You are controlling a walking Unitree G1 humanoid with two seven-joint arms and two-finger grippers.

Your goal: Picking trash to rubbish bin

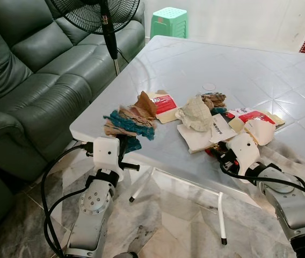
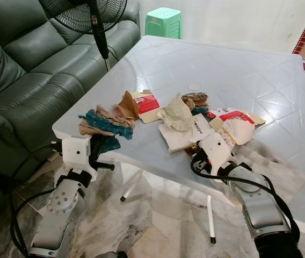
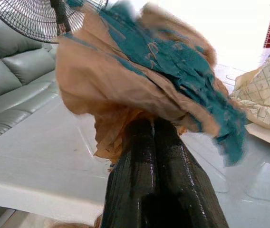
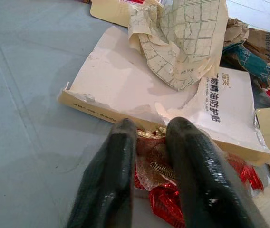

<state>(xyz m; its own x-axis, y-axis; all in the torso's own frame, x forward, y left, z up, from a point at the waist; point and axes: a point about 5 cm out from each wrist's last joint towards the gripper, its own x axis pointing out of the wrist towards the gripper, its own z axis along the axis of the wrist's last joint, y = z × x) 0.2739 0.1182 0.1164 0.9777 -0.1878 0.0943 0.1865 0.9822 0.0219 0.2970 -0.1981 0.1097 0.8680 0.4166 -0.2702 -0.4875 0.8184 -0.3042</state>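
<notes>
I've got the brown and teal paper wad (image 3: 139, 80) pinched in the left gripper (image 3: 153, 124), fingers pressed together on its lower edge; it sits at the near-left corner of the grey table (image 1: 195, 64), partly overhanging the edge. Right gripper (image 4: 149, 135) is at the table's near edge, fingers a little apart and straddling a red and gold foil wrapper (image 4: 161, 190); the wrapper lies between the fingers, but whether they actually bear on it I can't tell, since the fingers cover the contact. Just beyond that wrapper lies a torn white cardboard box (image 4: 125, 90) with printed text, a crumpled grid-printed paper (image 4: 187, 42) on top of it. Farther along the pile: a red-and-white carton (image 1: 164, 105) left of centre, another red-and-white pack (image 1: 252, 118) on the right. Off the table, a dark green sofa (image 1: 29, 70) on the left, a black standing fan (image 1: 107, 24) beside it, a green plastic stool (image 1: 169, 21) at the far side, marble-pattern floor (image 1: 168, 226) underneath.
</notes>
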